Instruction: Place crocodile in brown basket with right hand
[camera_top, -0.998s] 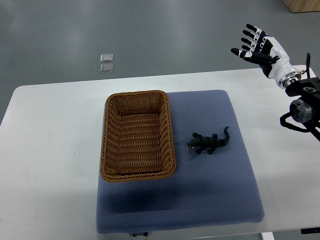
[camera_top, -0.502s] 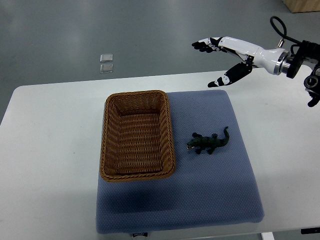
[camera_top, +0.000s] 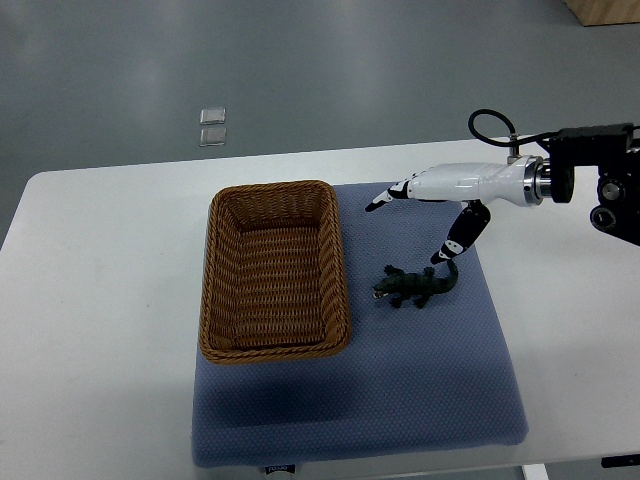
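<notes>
A small dark green toy crocodile (camera_top: 417, 285) lies on the blue mat (camera_top: 400, 380), just right of the brown wicker basket (camera_top: 276, 345), head toward the basket. The basket holds nothing. My right hand (camera_top: 410, 226) reaches in from the right edge and hovers just above and behind the crocodile. Its fingers (camera_top: 383, 199) are spread open, and the thumb (camera_top: 451, 245) points down near the crocodile's tail. It holds nothing. The left arm does not show.
The mat lies on a white table (camera_top: 100, 300). Grey floor lies beyond the far edge, with two small square plates (camera_top: 212, 126) on it. A black wrist and cable (camera_top: 590, 180) fill the right edge.
The right hand has swung down and left from high at the far right, and now sits low over the mat beside the crocodile. Crocodile and basket have not moved.
</notes>
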